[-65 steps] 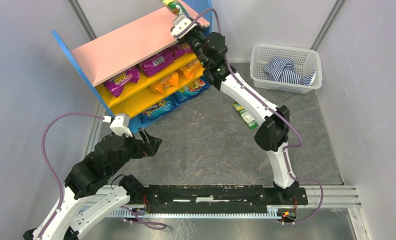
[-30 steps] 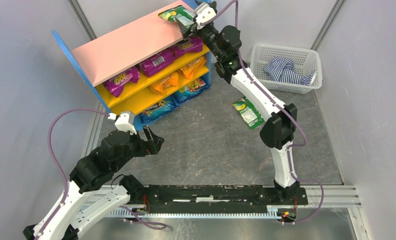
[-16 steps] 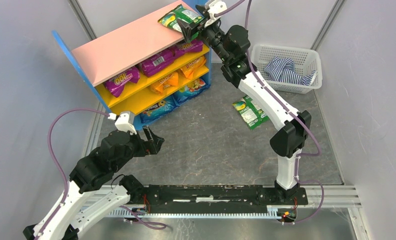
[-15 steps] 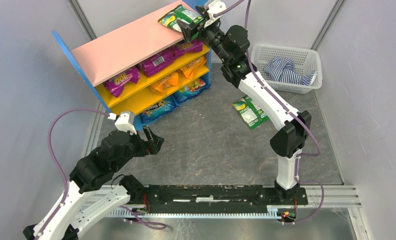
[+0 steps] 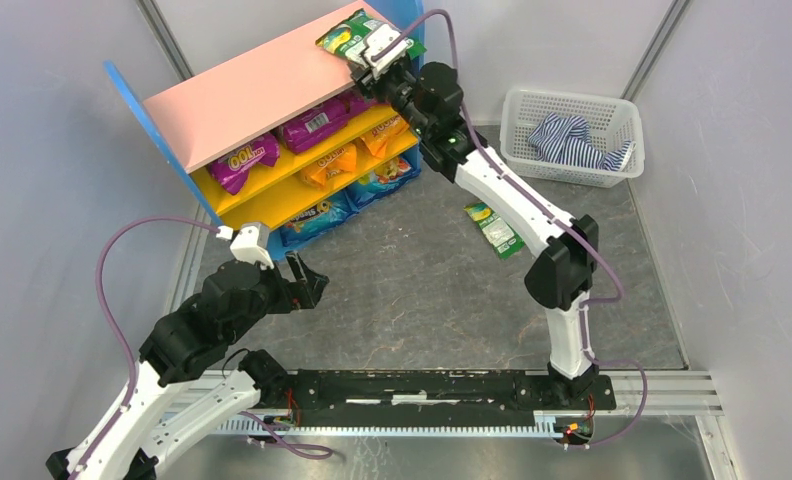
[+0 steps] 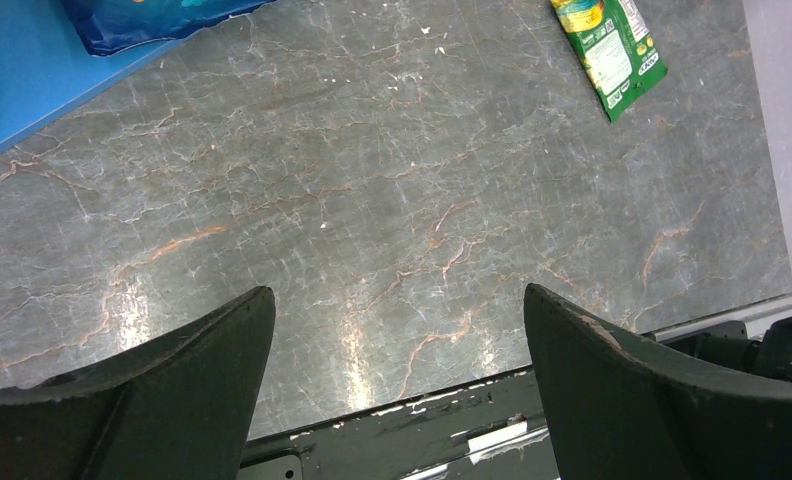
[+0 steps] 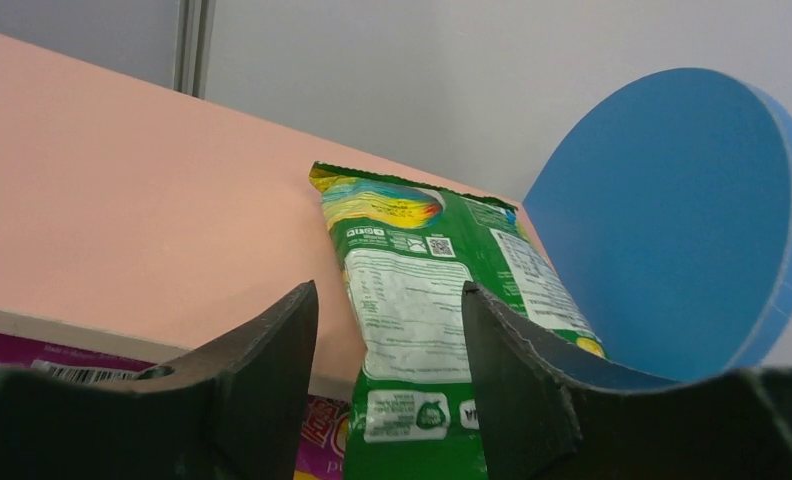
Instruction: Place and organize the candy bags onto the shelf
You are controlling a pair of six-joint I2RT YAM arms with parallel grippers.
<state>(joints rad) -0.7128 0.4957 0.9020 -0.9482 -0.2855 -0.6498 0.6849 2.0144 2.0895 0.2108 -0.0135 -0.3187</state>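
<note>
The shelf [image 5: 247, 95] stands at the back left, its pink top [image 7: 122, 210] facing me. Purple [image 5: 317, 120] and orange candy bags lie on its yellow shelves, blue ones on its blue bottom board. A green candy bag [image 5: 344, 35] lies on the top's right end and overhangs the front edge; in the right wrist view [image 7: 412, 300] it shows between my fingers. My right gripper [image 5: 374, 62] is open at that edge [image 7: 387, 300]. Another green bag [image 5: 492, 228] lies on the floor and shows in the left wrist view [image 6: 607, 40]. My left gripper [image 5: 307, 285] is open and empty above the floor [image 6: 397, 300].
A white mesh basket [image 5: 572, 97] with a striped cloth [image 5: 570, 138] stands at the back right. The round blue side panel [image 7: 672, 220] rises just right of the green bag. Grey walls close in both sides. The arm rail [image 5: 422, 385] runs along the near edge.
My right gripper let go of the green bag on the pink top and drew back up and right; it has now come back down to the bag's overhanging end. The left arm is still.
</note>
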